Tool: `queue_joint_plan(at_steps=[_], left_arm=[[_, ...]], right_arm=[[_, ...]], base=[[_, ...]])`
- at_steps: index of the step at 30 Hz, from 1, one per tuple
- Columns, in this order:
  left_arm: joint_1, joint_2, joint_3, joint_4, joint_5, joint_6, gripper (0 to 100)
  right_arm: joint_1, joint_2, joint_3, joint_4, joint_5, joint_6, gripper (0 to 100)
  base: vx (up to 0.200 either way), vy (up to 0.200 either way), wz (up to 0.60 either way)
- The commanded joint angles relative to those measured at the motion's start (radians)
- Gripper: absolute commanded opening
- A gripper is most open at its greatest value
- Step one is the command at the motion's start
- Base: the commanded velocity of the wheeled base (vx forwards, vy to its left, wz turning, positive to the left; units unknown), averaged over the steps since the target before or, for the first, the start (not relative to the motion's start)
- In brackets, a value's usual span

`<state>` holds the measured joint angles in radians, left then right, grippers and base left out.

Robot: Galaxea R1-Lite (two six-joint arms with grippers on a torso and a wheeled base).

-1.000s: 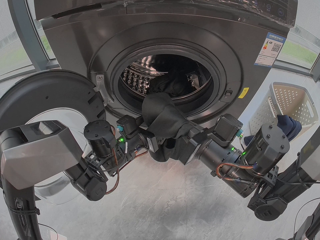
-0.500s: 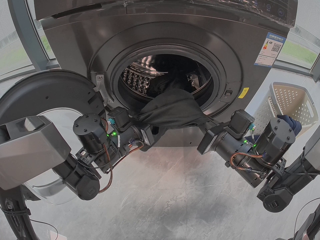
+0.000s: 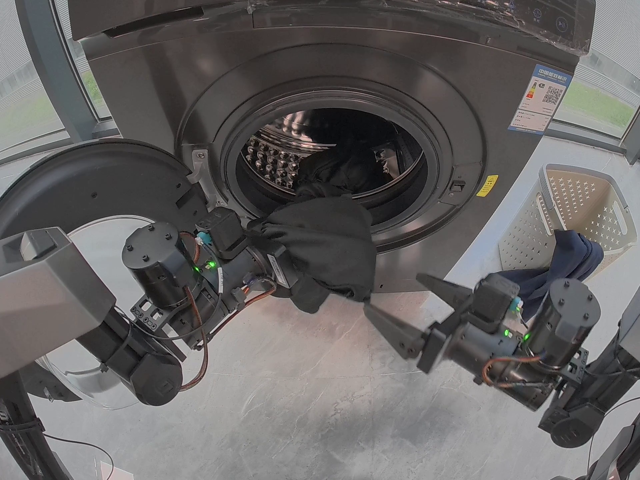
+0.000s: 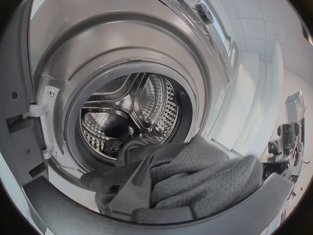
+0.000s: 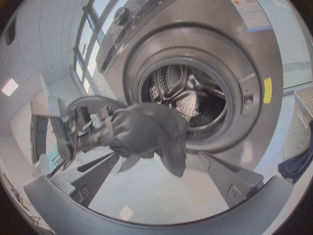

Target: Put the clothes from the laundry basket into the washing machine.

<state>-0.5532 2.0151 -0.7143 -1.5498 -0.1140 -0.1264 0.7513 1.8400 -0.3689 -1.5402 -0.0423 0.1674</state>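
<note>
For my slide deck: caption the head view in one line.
Left end effector holds a black garment at the washing machine mouth; right end effector open nearby; blue clothes in laundry basket.

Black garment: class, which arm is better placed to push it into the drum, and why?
Left. The left gripper holds the black garment at the rim of the drum; the right gripper is open, empty and lower down.

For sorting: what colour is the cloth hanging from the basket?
The cloth is dark blue; head view.
</note>
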Motion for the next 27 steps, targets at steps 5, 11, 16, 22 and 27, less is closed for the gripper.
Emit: queue_joint_plan(at_steps=[5, 11, 16, 22, 27], left_arm=[[-0.001, -0.147, 0.147, -0.001, 0.014, -0.024, 0], [-0.005, -0.253, 0.228, -0.001, 0.004, -0.016, 0], [-0.016, -0.315, 0.352, -0.004, -0.061, -0.015, 0], [-0.014, -0.317, 0.424, -0.003, -0.082, 0.010, 0], [-0.014, -0.302, 0.423, -0.003, -0.084, 0.005, 0]], right_arm=[[-0.013, -0.065, 0.328, 0.000, 0.105, -0.014, 100], [-0.067, -0.051, 0.283, 0.000, 0.096, -0.017, 100], [-0.135, -0.010, 0.226, -0.001, 0.102, -0.028, 100], [-0.145, 0.007, 0.160, -0.001, 0.093, -0.022, 100], [-0.148, 0.005, 0.120, -0.001, 0.079, -0.014, 100]], base=[[0.000, 0.000, 0.00], [0.000, 0.000, 0.00], [0.000, 0.000, 0.00], [0.000, 0.000, 0.00], [0.000, 0.000, 0.00]])
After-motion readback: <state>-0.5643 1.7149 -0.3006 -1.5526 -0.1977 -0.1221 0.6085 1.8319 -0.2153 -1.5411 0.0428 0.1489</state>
